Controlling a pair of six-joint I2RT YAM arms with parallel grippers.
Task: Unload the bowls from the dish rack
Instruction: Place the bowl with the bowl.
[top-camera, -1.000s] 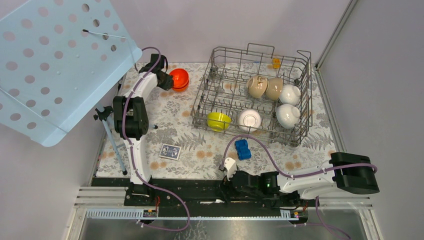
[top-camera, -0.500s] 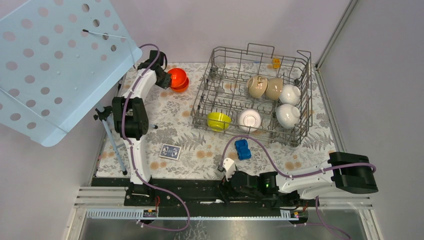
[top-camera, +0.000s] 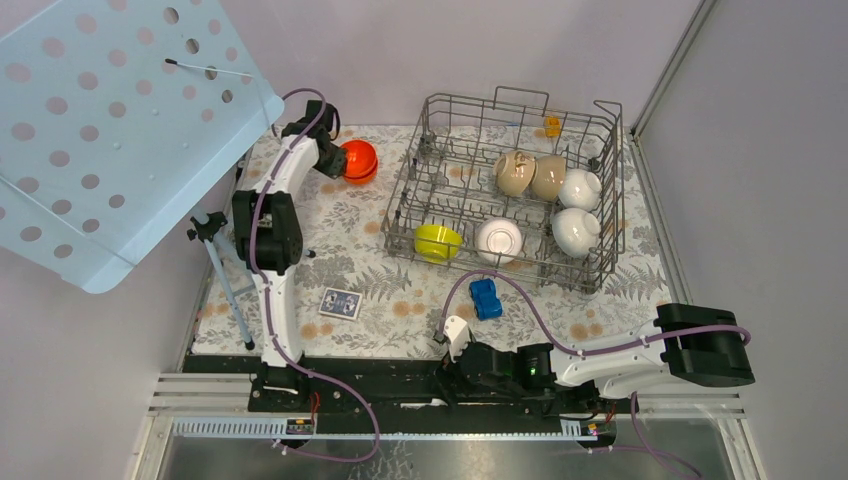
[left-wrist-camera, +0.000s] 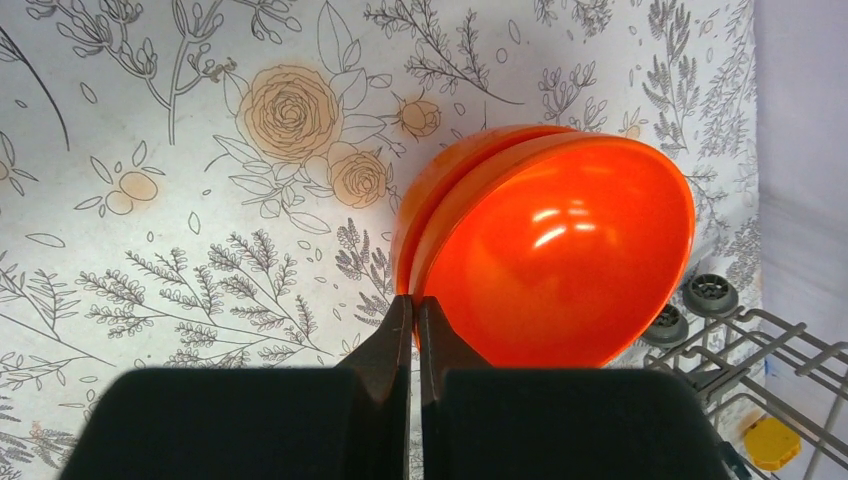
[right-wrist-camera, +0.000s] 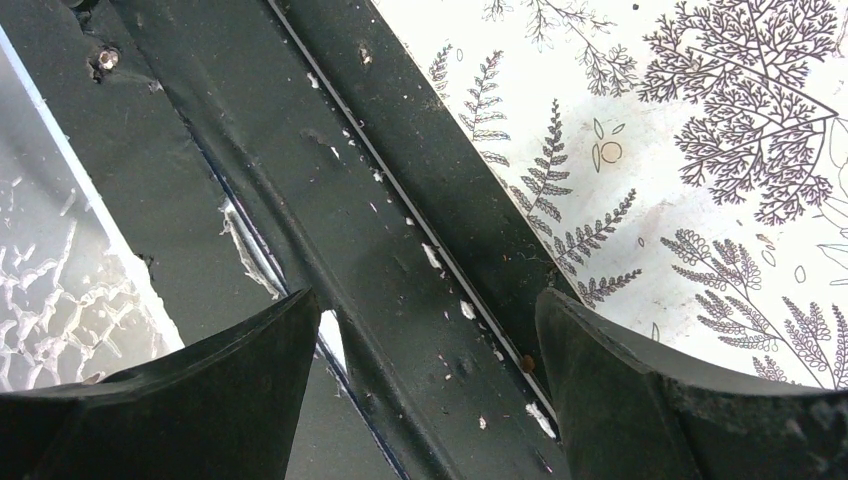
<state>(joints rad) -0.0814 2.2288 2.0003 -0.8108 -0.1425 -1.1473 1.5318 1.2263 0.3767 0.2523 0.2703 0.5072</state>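
Two fingers (left-wrist-camera: 390, 345) of the left gripper (left-wrist-camera: 413, 305) are pressed flat together, tips touching the rim of two nested orange bowls (left-wrist-camera: 560, 250) on the flowered mat (left-wrist-camera: 150, 150) just left of the dish rack (top-camera: 402, 205). The right gripper (right-wrist-camera: 420, 310) gapes wide, empty, above a black rail (right-wrist-camera: 400, 200) well in front of the rack. Inside the rack sit a yellow-green bowl (top-camera: 437, 241), three white bowls (top-camera: 499, 240) and two beige bowls (top-camera: 515, 173).

**Half-seen things**

Only a crescent of the lower glossy orange-red bowl (left-wrist-camera: 432, 195) shows behind the upper orange-red bowl (left-wrist-camera: 560, 250). The left wrist view crops the grey wire dish rack (left-wrist-camera: 708, 294). The small yellow piece (top-camera: 552, 125) at its far end is too tiny to name.
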